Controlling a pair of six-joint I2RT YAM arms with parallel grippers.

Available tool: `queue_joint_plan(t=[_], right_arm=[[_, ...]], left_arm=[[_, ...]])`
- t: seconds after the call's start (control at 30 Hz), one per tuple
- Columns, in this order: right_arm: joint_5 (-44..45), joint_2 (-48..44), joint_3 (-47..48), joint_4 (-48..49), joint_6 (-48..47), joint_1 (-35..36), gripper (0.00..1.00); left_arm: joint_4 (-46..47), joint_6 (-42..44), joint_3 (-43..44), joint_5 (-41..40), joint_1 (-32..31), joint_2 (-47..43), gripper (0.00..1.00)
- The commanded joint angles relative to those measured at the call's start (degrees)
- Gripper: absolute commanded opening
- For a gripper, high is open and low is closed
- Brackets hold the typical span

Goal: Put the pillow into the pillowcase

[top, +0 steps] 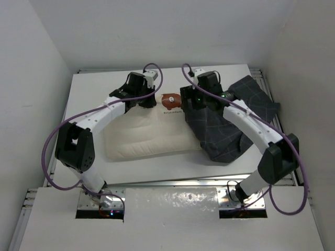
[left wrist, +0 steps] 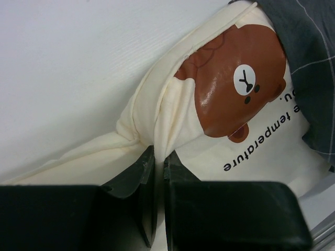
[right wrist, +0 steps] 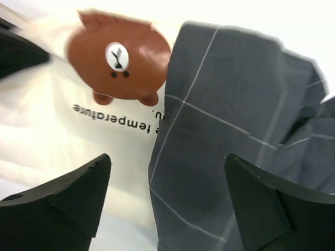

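**Top and wrist views.** The pillow (top: 141, 136) lay across the white table (top: 94, 89). Its right end was covered by the pillowcase (top: 230, 125), which sat bunched and spread out beyond that end. The left gripper (left wrist: 157, 167) was closed tight on a pinched fold of cream fabric at the pillow's far edge, just left of the bear print (left wrist: 235, 78). The right gripper (right wrist: 167, 159) hung over the pillow's far right part, jaws spread wide and holding nothing. Beneath it, the edge of the pillowcase overlapped the pillow, touching the bear print and covering the end of the printed text (right wrist: 115, 117)
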Motion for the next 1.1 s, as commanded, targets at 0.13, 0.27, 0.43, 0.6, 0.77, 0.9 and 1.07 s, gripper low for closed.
queue_joint_plan(t=[0.13,0.27,0.43,0.6,0.77,0.9,1.07], right_arm=[[11.7,6.8,0.2,4.1,4.3,4.8,0.87],[15.2,10.4,5.4,4.4,2.6,4.8,0.78],[13.6,14.9,6.3,5.4,0.0,4.9,0.31],[14.3,18.2,6.7,3.1,-0.8,4.7,0.00],[0.0,14.9,4.8,6.5,-3.7,5.6,0.00],[-8.6,11.5,3.9,12.2,-5.6,7.8,0.00],[-13.3,11.8,7.1,13.2,-5.3,8.8,0.00]], left_arm=[[4.1,0.3,-0.1,0.9,-0.7,-2.1,0.00],[3.8,2.2,-0.8,1.2,-1.2,-3.1,0.00],[3.8,2.1,-1.2,1.5,-1.2,-3.8,0.00],[4.0,2.3,-1.4,2.9,-1.2,-4.1,0.00],[3.8,2.9,-1.7,4.3,-1.2,-3.6,0.00],[3.6,2.8,-2.0,5.8,-1.2,-2.6,0.00],[3.6,2.8,-2.0,7.9,-1.4,-2.6,0.00]])
